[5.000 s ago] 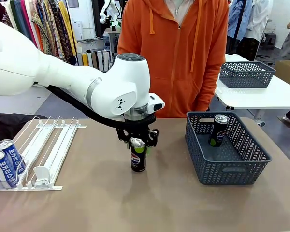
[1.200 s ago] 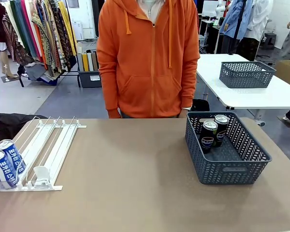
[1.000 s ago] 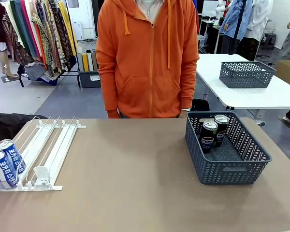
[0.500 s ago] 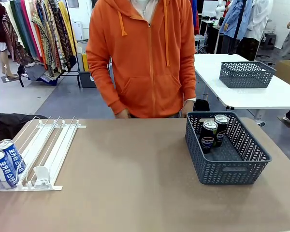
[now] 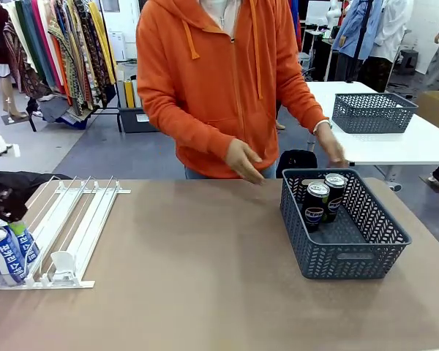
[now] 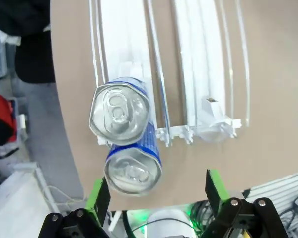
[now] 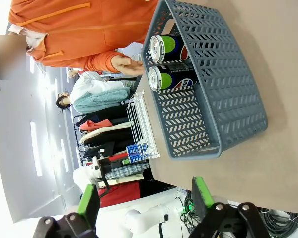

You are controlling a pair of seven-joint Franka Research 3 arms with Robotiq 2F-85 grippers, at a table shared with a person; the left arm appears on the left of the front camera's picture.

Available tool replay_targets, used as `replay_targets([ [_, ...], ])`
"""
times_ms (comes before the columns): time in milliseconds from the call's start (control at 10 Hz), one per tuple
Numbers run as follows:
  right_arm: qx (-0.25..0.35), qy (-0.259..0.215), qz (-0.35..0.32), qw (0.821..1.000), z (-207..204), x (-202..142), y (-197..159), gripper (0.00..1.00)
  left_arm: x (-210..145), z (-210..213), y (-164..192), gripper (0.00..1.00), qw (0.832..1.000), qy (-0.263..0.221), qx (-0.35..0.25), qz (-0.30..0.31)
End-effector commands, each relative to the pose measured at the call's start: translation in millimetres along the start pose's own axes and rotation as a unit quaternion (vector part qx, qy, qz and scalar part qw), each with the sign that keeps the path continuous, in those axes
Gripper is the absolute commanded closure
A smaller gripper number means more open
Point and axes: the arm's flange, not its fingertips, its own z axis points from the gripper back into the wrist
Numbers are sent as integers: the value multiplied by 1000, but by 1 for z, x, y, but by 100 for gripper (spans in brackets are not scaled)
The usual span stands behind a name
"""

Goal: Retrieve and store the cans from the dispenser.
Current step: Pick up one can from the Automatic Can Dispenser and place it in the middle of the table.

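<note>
Two blue cans point(image 5: 5, 252) lie at the near end of the white dispenser point(image 5: 77, 219), at the table's left edge. My left gripper point(image 5: 13, 221) hangs just above them. In the left wrist view it point(image 6: 156, 193) stands open over the two silver tops, one can point(image 6: 120, 111) farther off and one can point(image 6: 133, 169) nearer, with neither between the fingers point(image 6: 98, 196). Two black cans point(image 5: 316, 205) stand in the grey basket's far corner. My right gripper point(image 7: 145, 196) is open with nothing in it, looking at those black cans point(image 7: 165, 62) from afar.
The grey mesh basket point(image 5: 351, 256) sits at the table's right. A person in an orange hoodie stands at the far side, one hand point(image 5: 241, 161) over the table's far edge, the other hand point(image 5: 334, 152) above the basket's back rim. A white stopper point(image 6: 211, 106) ends an empty lane.
My left arm has come into view at the left edge, above the blue cans. The person has leaned in and brought both hands forward toward the table and basket.
</note>
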Motion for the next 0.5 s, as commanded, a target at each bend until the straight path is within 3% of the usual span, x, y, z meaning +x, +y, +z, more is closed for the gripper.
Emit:
replay_targets([
  [0, -1, 4, -3, 1000, 3, 0, 3, 0, 9, -16, 3, 0, 999, 24, 21, 32],
  [400, -1, 4, -3, 1000, 3, 0, 3, 0, 16, -41, 9, 0, 997, 61, 14, 35],
])
